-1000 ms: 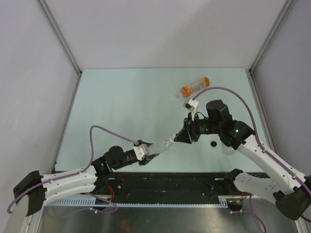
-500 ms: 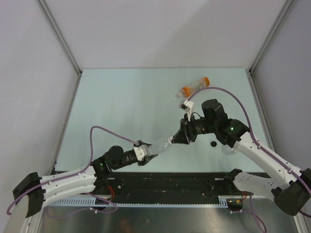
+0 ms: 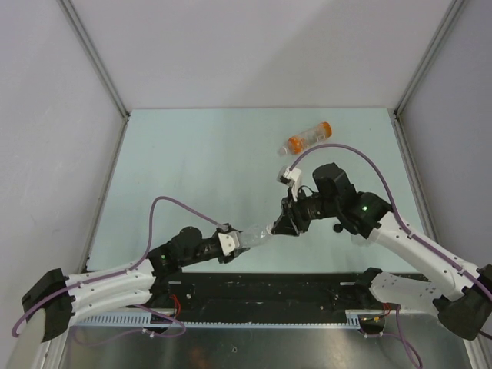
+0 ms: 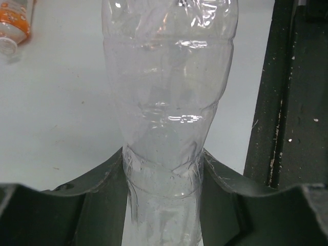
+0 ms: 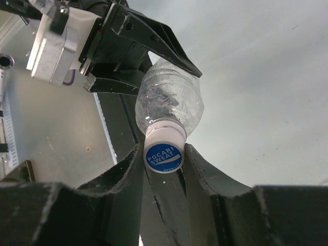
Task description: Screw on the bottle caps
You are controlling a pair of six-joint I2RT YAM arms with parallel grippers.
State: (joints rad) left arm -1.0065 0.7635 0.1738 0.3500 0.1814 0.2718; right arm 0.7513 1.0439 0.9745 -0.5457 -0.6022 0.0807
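Still in about the same place as a second ago: the left gripper, clamped on the lower body of a clear bottle held in mid-air over the table. Its thin, crinkled plastic looks light and crushable, so a gentle hold suits. The right gripper pinches the white cap on its neck. An orange bottle lies farther back.

White shells and black joints on left arm and right arm; purple cables. Matte black left hand and right hand, wedge-shaped fingers, edges apparently scuffed.
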